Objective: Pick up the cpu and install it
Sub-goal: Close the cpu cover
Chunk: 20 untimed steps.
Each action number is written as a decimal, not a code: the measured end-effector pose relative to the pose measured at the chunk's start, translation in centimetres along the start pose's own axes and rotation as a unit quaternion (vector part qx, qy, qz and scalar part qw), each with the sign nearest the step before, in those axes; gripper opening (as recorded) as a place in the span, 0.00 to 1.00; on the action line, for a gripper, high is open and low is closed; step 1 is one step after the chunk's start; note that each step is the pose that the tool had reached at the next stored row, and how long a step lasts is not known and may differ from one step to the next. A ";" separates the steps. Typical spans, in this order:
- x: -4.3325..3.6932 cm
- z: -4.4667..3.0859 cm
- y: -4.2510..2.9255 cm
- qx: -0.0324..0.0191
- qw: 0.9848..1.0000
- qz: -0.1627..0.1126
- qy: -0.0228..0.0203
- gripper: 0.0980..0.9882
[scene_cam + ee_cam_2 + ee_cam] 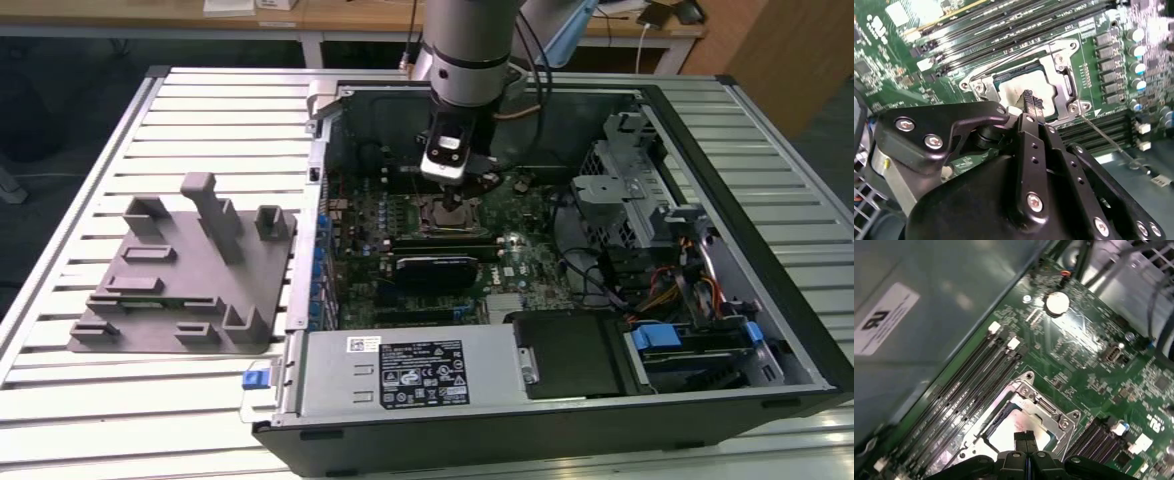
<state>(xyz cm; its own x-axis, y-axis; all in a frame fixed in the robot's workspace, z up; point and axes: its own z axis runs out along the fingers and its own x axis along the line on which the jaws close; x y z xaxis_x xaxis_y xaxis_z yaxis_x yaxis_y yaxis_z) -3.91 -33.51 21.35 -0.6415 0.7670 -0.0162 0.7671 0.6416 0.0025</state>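
The cpu [1013, 86] lies flat inside the motherboard socket [1068, 89], its silver top showing within the metal frame. In the first wrist view the cpu [1002, 434] sits just beyond the fingertips, framed by the socket [1048, 409]. My gripper [1032, 103] hangs directly over the chip with its two fingers pressed together and nothing between them. From the exterior view, the gripper [462, 196] points down into the open computer case, right above the socket [445, 214].
A grey fixture block [180, 275] stands on the slatted table at the exterior view's left. Inside the case are a power supply [400, 370], a drive cage [627, 190] and cables. Memory slots [1004, 30] run beside the socket.
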 end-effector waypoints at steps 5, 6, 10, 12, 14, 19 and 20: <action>0.00 0.02 0.00 -0.001 0.999 -0.042 0.000 0.01; 0.00 0.02 0.00 -0.001 0.999 -0.049 0.000 0.01; 0.00 0.04 0.00 -0.001 0.997 -0.079 0.000 0.01; 0.00 0.05 0.00 -0.002 0.996 -0.093 0.000 0.01; 0.00 0.06 0.00 -0.002 0.994 -0.107 0.000 0.01; 0.00 0.08 0.00 -0.002 0.989 -0.146 0.000 0.01; 0.00 0.09 0.00 -0.003 0.988 -0.155 0.000 0.01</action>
<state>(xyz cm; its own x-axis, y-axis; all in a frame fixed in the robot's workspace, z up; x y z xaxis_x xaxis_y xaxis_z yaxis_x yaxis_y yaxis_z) -3.91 -33.50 21.26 -0.8453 0.5340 -0.0162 0.5340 0.8455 0.0025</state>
